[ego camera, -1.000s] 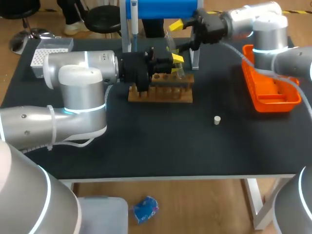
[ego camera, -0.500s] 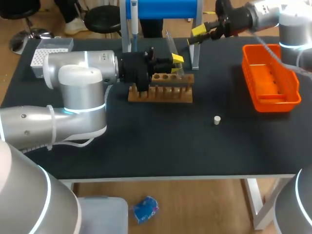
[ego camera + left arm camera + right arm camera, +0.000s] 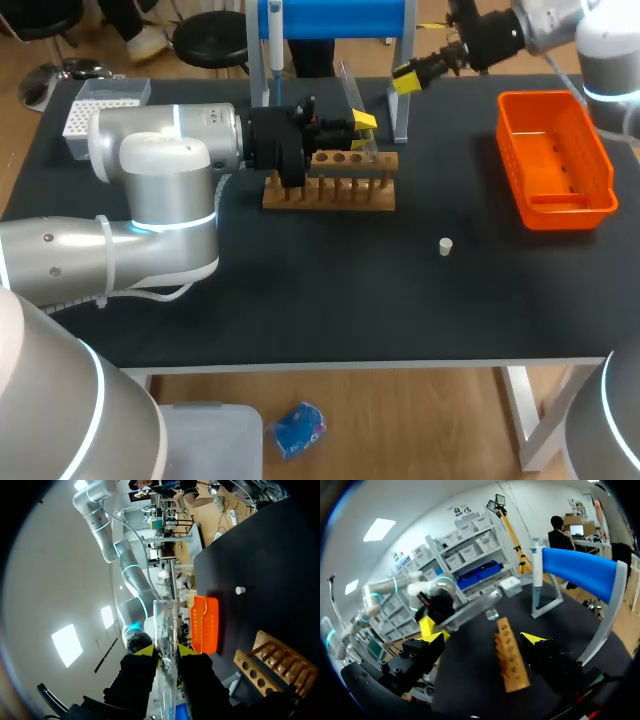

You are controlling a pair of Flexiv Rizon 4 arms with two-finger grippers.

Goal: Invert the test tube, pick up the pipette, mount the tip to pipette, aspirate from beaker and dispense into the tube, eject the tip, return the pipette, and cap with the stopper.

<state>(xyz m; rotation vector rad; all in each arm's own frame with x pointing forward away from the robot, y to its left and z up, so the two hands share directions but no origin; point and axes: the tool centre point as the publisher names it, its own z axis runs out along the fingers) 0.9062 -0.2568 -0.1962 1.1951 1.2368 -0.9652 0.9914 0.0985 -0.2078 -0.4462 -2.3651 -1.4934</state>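
Observation:
My left gripper (image 3: pixel 362 130) is shut on a clear test tube (image 3: pixel 351 92), held tilted just above the wooden rack (image 3: pixel 330 190). From the left wrist, the tube (image 3: pixel 165 630) stands between the yellow fingertips (image 3: pixel 146 650) and sticks out well past them. My right gripper (image 3: pixel 410 76) hangs open and empty at the back of the table, beside the stand's right post. The right wrist view shows its fingers wide apart (image 3: pixel 482 637), with the rack (image 3: pixel 510 655) under them and the tube (image 3: pixel 470 607) ahead. The pipette (image 3: pixel 275 30) hangs on the blue stand (image 3: pixel 340 15). A small white stopper (image 3: pixel 446 245) lies on the mat.
An orange bin (image 3: pixel 555 165) sits at the right side of the table. A white tip box (image 3: pixel 100 105) rests at the back left. The stand's posts rise right behind the rack.
My right arm has pulled back and to the right, away from the tube and rack, its gripper still open. The left arm and tube have not moved.

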